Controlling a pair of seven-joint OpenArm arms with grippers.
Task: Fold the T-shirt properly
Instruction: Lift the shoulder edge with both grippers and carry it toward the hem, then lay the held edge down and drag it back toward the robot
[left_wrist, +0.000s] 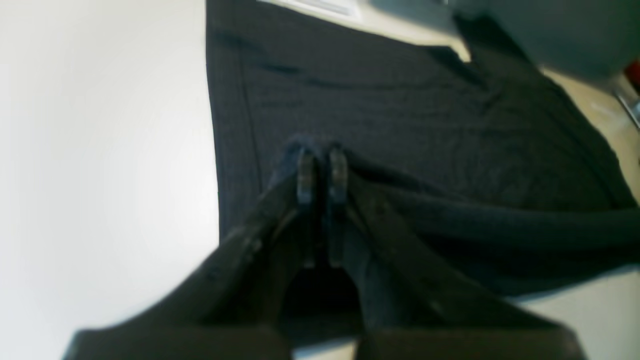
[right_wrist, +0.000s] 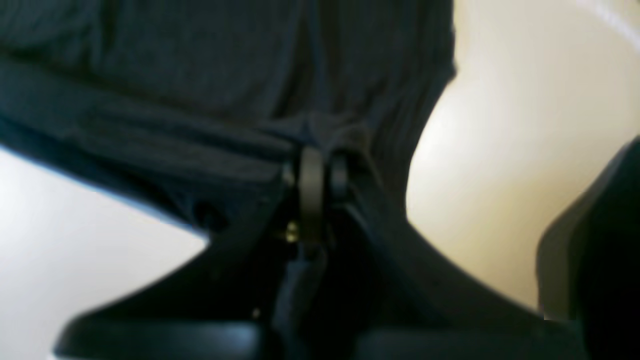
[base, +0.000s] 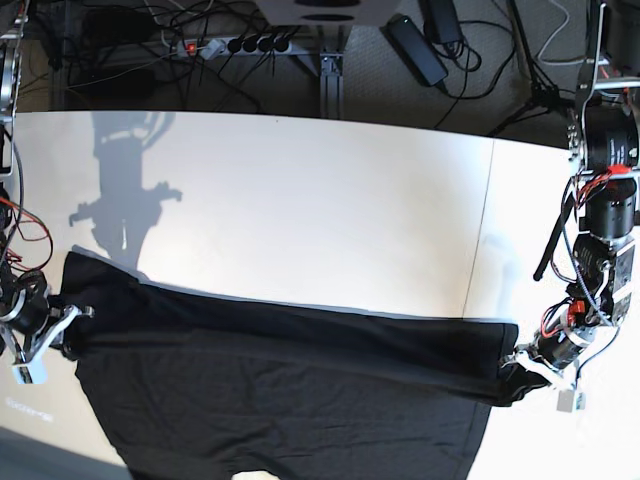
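The black T-shirt (base: 280, 390) lies across the near part of the white table (base: 300, 200), plain side up, with its far edge doubled over into a long fold. At the fold's right end my left gripper (base: 517, 362) is shut on the cloth. The left wrist view shows its fingertips (left_wrist: 320, 170) pinching a ridge of the T-shirt (left_wrist: 400, 115). My right gripper (base: 75, 322) is shut on the fold's left end. In the right wrist view its jaws (right_wrist: 320, 175) stand together in bunched T-shirt fabric (right_wrist: 175, 75). No print shows.
A power strip (base: 230, 45), adapters and cables lie on the floor beyond the table's far edge. A seam (base: 480, 230) runs through the tabletop at the right. The shirt's near part runs past the bottom of the base view.
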